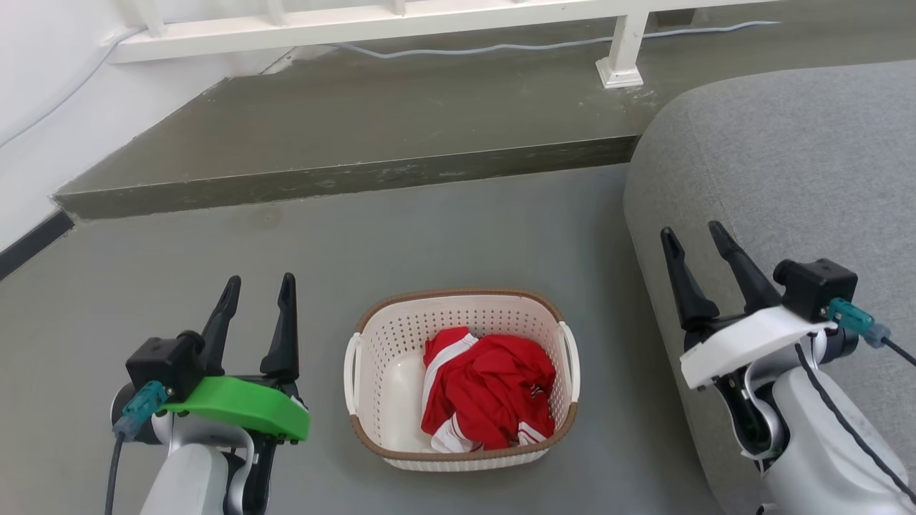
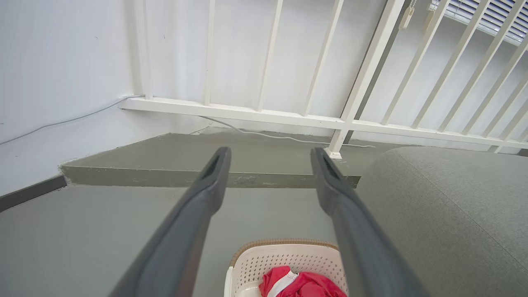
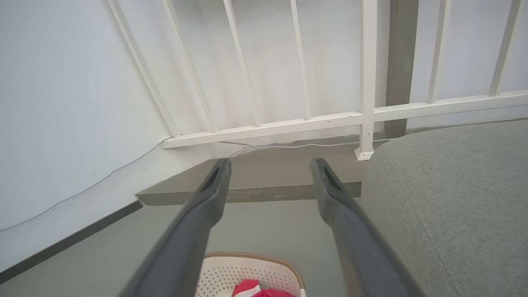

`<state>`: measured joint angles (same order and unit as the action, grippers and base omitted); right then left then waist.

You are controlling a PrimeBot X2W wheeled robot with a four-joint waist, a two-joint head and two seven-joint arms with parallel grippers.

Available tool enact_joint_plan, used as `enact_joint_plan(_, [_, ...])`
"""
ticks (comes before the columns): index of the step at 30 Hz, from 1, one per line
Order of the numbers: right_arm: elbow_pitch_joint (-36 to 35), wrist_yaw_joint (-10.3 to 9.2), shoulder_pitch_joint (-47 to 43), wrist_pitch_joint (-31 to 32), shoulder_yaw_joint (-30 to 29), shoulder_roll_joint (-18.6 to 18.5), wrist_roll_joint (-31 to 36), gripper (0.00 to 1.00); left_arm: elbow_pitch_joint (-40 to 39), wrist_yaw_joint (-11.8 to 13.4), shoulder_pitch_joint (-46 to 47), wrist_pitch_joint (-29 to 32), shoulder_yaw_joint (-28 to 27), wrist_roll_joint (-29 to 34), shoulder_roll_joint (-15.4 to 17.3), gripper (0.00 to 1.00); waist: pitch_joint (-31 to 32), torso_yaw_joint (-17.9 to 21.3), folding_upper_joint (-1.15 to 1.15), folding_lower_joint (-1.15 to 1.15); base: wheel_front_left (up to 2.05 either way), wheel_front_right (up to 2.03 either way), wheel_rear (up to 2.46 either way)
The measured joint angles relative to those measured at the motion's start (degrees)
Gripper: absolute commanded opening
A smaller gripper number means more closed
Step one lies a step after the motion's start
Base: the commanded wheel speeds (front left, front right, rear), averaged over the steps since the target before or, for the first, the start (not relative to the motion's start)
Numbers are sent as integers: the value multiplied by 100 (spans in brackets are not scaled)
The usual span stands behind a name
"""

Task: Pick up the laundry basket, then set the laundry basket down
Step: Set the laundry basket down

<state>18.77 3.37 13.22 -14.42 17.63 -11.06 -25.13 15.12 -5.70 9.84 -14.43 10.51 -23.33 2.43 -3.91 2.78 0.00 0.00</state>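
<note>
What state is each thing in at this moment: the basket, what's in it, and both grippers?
laundry basket: upright on the floor, ungripped.
red-and-white garment: crumpled inside the basket, toward its right side.
left gripper: open, empty, left of the basket, apart from it.
right gripper: open, empty, right of the basket, apart from it.

The laundry basket [image 1: 401, 336] is sitting on the grey floor [image 1: 429, 229], with a crumpled red and white garment [image 1: 494, 386] lying inside. The left tool [image 1: 260, 280] is hovering to the basket's left, its fingers parted. The right tool [image 1: 692, 230] is hanging over the grey sofa [image 1: 787, 157], its fingers likewise apart.
</note>
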Motion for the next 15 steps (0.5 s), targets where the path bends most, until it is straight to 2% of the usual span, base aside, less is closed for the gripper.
enact_joint_plan(15, [-86,14,-141,0,-112,85,130,100,-112,16,-162,0,-2,91,-1,100,-29,11,0,0,0,0,0])
